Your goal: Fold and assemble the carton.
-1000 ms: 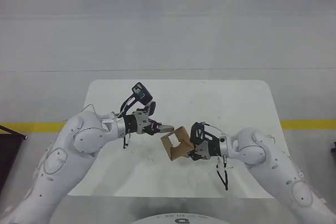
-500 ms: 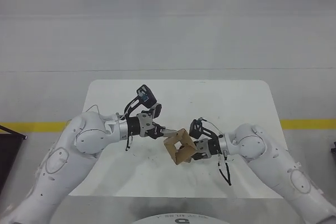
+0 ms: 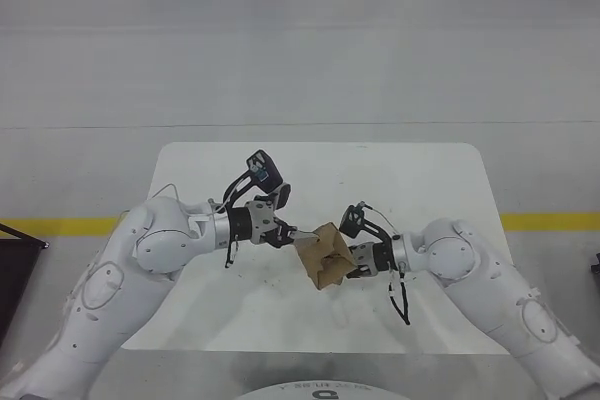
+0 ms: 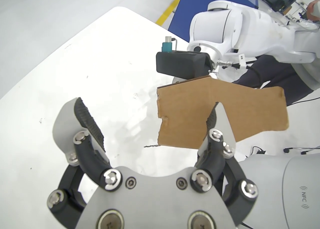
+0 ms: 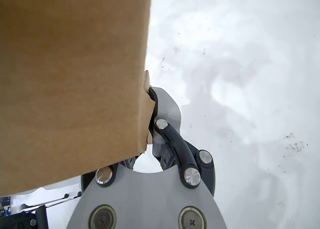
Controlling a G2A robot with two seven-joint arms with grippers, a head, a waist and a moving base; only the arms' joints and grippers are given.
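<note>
As the right gripper [image 3: 352, 260], clamped on the carton [image 3: 327, 256], rolls it, the wide-open left gripper [image 4: 150, 106] meets its flap [image 4: 250, 112] with 1 finger [image 4: 222, 127], likely starting a fold.

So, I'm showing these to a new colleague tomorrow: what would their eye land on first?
The brown carton, partly folded, sits between the two arms over the middle of the white table. The right tool is clamped on the carton's edge. The left tool is wide open, with one finger close against the cardboard.
</note>
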